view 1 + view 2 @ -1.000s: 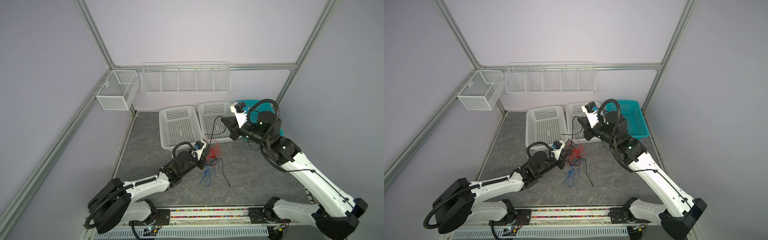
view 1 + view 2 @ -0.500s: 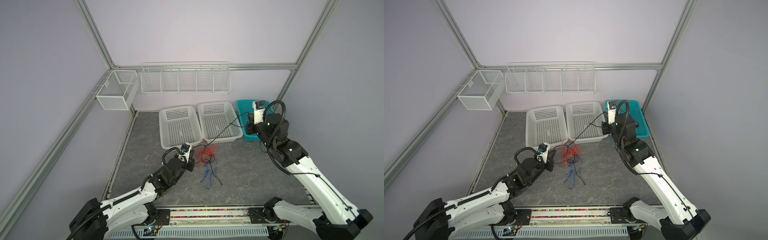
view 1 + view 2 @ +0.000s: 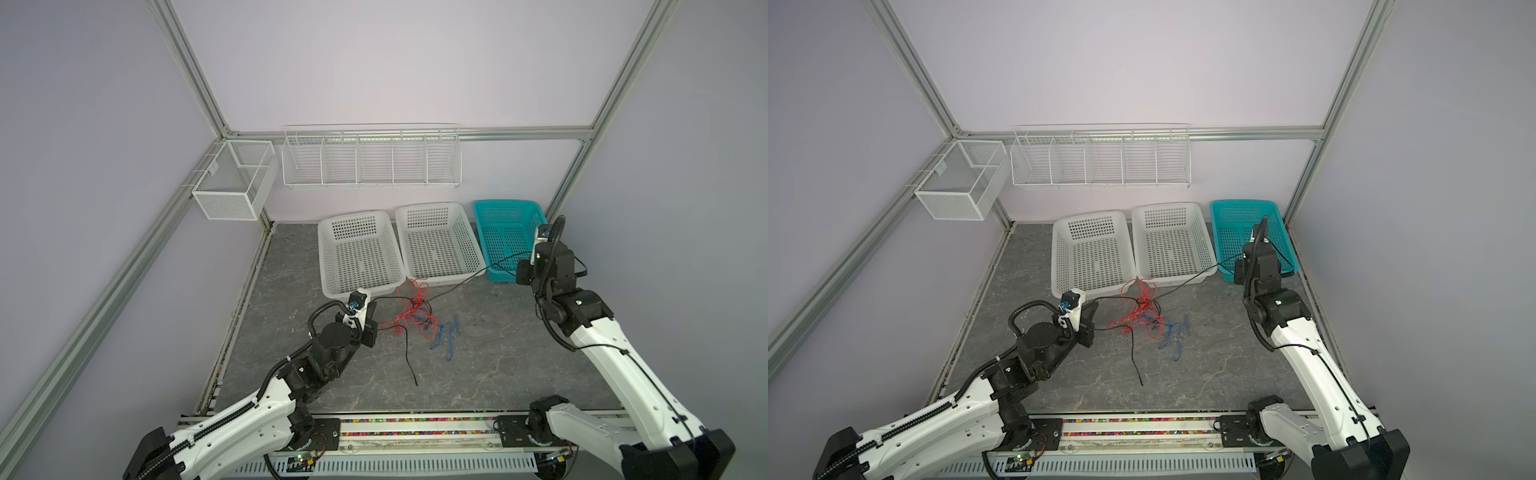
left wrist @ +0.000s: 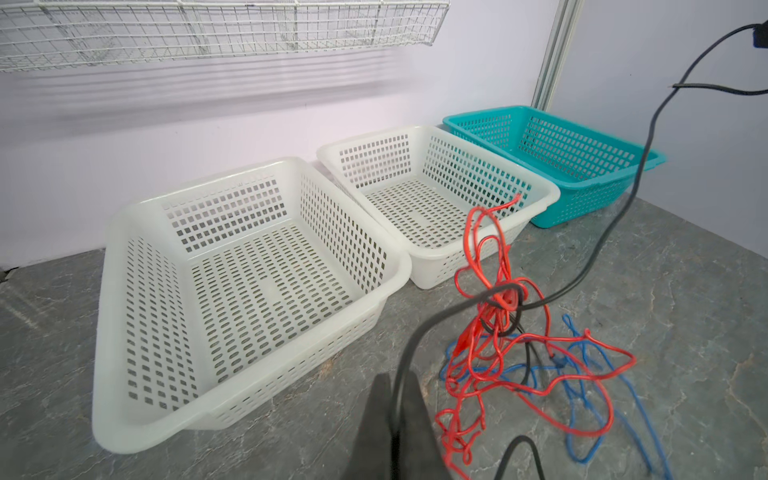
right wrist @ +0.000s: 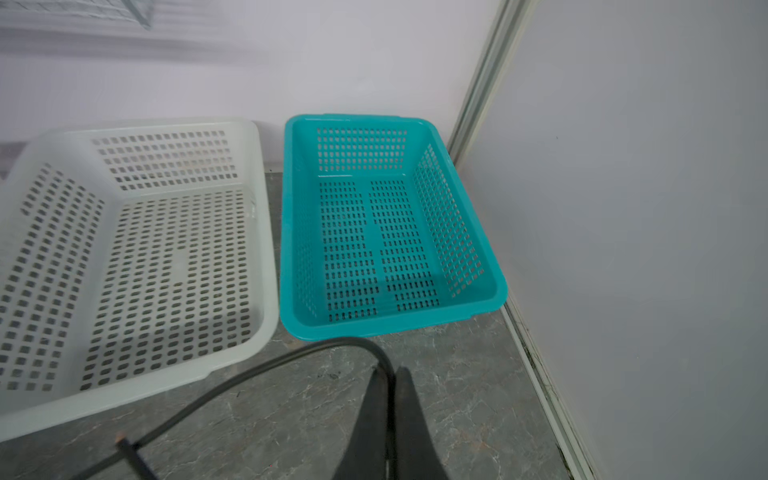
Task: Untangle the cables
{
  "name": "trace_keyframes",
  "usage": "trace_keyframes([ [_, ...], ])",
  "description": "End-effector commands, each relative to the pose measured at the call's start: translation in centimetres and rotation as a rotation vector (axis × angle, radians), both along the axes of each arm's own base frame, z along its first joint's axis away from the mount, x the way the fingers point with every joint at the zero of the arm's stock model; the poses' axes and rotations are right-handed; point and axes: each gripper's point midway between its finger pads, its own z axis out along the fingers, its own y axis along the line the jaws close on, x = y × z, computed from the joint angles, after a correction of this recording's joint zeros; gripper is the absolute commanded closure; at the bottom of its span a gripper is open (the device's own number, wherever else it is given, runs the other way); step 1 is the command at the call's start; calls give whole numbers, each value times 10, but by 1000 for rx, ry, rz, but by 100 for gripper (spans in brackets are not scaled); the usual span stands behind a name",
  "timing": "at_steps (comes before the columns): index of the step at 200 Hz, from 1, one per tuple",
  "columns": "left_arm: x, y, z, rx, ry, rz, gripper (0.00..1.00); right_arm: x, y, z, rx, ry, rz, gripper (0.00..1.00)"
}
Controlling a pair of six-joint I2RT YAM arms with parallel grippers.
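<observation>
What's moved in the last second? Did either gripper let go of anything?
The right gripper, shut on the black cable, swung from mid-table out toward the teal basket. The left gripper, also shut on it, drew back toward its own side, stretching the cable through the tangled red cable. Nothing was released or newly grasped. The white baskets stayed put.

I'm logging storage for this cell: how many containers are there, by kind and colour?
White plastic baskets: 2
Teal plastic basket: 1
Wall-mounted wire racks: 2
Total: 5
</observation>
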Motion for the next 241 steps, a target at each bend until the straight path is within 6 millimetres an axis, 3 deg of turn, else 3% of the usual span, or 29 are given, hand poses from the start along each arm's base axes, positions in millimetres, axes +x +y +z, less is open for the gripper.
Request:
trace_keyframes([
  [1,2,11,21,1,-30,40,100,-4,-17,-12,36,8,-82,94],
  [7,3,12,22,8,-31,45,100,-5,-28,-16,40,17,-118,94],
  [53,3,30,28,40,-46,102,100,-12,-62,-39,68,64,-242,94],
  [88,2,42,45,14,-79,136,100,-17,-76,-49,97,69,-278,94],
  [170,-11,39,135,-176,-221,63,100,-20,-88,-62,96,91,-312,94],
  [241,-34,49,218,-288,-366,2,100,-20,-90,-64,109,87,-310,94],
])
